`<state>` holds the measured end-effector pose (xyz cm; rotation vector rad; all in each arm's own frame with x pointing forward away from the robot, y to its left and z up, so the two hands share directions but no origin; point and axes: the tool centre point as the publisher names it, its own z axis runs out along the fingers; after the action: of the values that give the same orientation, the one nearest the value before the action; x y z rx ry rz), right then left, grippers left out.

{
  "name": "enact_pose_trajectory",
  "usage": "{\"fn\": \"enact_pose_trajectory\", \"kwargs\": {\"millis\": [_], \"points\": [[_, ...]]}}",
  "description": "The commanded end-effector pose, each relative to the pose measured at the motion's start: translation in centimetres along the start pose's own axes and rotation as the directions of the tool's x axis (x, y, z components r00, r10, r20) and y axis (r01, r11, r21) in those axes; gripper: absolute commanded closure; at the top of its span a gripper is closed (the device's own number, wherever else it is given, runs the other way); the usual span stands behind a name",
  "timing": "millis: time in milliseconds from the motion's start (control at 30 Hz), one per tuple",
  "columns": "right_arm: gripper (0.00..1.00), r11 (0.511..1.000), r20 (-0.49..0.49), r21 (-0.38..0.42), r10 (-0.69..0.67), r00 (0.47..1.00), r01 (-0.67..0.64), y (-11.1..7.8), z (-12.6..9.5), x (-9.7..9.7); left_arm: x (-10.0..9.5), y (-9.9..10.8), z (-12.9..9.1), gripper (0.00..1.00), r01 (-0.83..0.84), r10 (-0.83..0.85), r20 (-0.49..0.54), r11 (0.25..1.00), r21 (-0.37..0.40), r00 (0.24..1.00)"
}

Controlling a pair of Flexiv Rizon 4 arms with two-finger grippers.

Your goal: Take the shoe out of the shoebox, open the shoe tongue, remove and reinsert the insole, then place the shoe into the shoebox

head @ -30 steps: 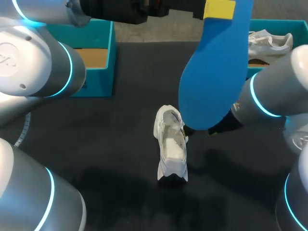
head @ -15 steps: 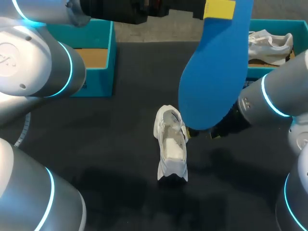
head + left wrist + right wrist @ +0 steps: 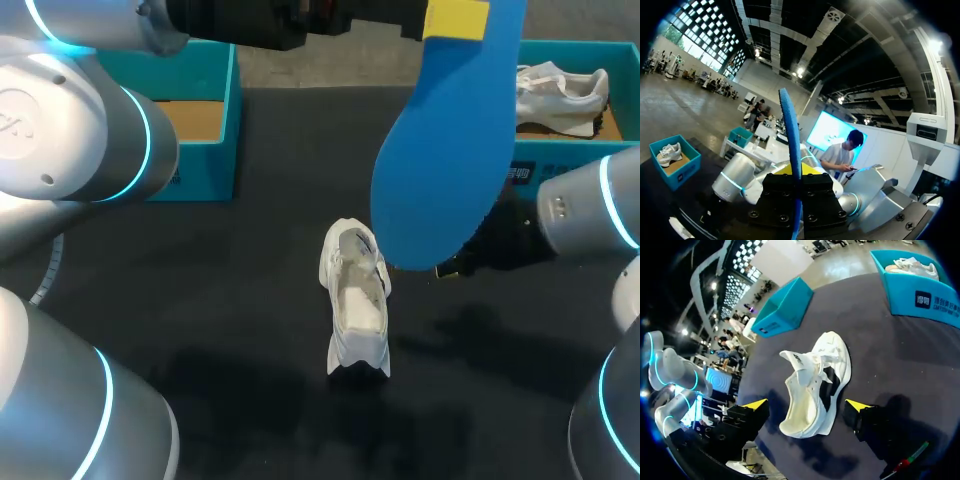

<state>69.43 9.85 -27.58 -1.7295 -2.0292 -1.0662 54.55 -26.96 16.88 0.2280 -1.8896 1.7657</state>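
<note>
Left gripper (image 3: 797, 200) is at the far side of the black table (image 3: 240, 260). Its two fingers are pressed on the long flat blue foam insole (image 3: 450, 140) and pinch it by one end. The insole sticks out ahead of the fingers. From the head view its wide round end shows just right of the white lace-up shoe (image 3: 356, 300) and hides part of the right arm's tip.

Right gripper (image 3: 805, 405) is low by the table, right of the shoe. Its two yellow-tipped fingers (image 3: 754, 405) are spread wide and hold nothing. The shoe lies ahead of them, and they do not touch it.

The shoe sits on the table in the middle, out of any box, with its opening facing up. One teal cardboard shoebox (image 3: 205, 150) stands at the far left, with a brown bottom showing. A second teal shoebox (image 3: 570, 165) stands at the far right, and another white shoe (image 3: 560, 90) lies in it.
</note>
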Motion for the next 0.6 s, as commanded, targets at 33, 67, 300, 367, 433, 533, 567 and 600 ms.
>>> {"fn": "enact_pose_trajectory", "kwargs": {"millis": [33, 67, 300, 367, 433, 533, 567, 600], "points": [[0.0, 0.999, -0.02, -0.028, 0.029, 0.999, -0.029, -0.8, -2.0, 0.4, 0.0, 0.1, 0.0, 1.0, 0.0, 0.0, 0.0, 1.0, 0.0, 1.0], [0.0, 0.999, -0.03, -0.037, 0.038, 0.999, -0.039, -0.8, -2.2, 0.6, 0.0, 0.1, 0.0, 1.0, 0.0, 0.0, 0.0, 1.0, 0.0, 1.0], [0.0, 0.998, -0.065, -0.041, 0.051, 0.997, -0.053, -0.2, -3.1, 1.8, 0.0, 0.1, 0.0, 1.0, 0.0, 0.0, 0.0, 1.0, 0.0, 1.0], [0.0, 0.997, -0.095, -0.049, 0.05, 0.994, -0.055, 0.2, -3.2, 2.2, 0.0, 0.1, 0.0, 1.0, 0.0, 0.0, 0.0, 1.0, 0.0, 1.0], [0.0, 0.997, -0.13, -0.055, 0.055, 0.99, -0.063, 0.5, -3.3, 2.6, 0.0, 0.1, 0.0, 1.0, 0.0, 0.0, 0.0, 1.0, 0.0, 1.0], [0.0, 0.996, -0.137, -0.058, 0.058, 0.989, -0.066, 0.7, -3.3, 2.8, 0.0, 0.1, 0.0, 1.0, 0.0, 0.0, 0.0, 1.0, 0.0, 1.0], [0.0, 0.996, -0.159, -0.059, 0.057, 0.986, -0.067, 1.2, -3.3, 3.1, 0.0, 0.1, 0.0, 1.0, 0.0, 0.0, 0.0, 1.0, 0.0, 1.0], [0.0, 0.996, -0.168, -0.062, 0.052, 0.984, -0.063, 1.3, -3.3, 3.3, 0.0, 0.1, 0.0, 1.0, 0.0, 0.0, 0.0, 1.0, 0.0, 1.0]]}}
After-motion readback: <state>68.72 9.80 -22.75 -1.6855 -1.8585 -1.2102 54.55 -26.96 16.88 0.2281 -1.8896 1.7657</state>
